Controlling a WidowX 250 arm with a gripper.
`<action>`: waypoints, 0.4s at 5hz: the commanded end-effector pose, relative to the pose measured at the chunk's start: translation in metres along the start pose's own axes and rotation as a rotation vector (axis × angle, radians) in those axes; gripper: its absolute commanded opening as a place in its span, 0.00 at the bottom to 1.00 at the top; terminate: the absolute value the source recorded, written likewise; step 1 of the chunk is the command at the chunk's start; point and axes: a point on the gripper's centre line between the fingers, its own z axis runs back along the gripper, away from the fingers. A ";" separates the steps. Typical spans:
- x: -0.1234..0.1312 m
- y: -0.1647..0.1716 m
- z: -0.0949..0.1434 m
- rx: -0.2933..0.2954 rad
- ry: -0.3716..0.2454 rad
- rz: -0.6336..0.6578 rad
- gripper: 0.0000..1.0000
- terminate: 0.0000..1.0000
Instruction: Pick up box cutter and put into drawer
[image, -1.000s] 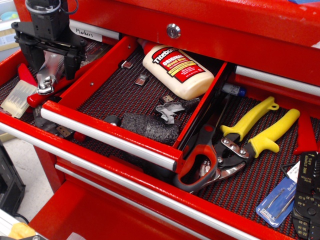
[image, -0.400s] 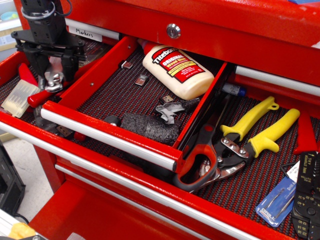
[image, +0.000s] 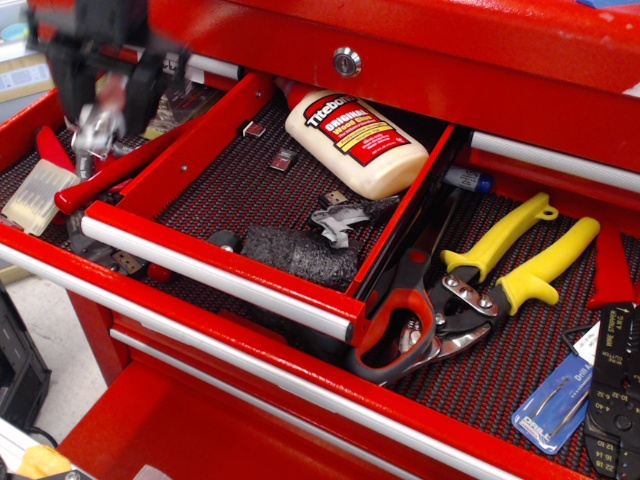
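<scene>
Blurred silver box cutter in claw

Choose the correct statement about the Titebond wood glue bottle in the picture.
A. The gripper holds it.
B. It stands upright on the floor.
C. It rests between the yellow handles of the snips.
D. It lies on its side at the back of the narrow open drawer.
D: the Titebond glue bottle lies on its side on the mesh liner at the back of the narrow drawer, away from the yellow-handled snips and the blurred gripper.
</scene>
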 end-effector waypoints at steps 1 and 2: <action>-0.042 -0.039 0.069 0.038 -0.147 0.068 0.00 0.00; -0.075 -0.081 0.063 -0.031 -0.224 -0.046 0.00 0.00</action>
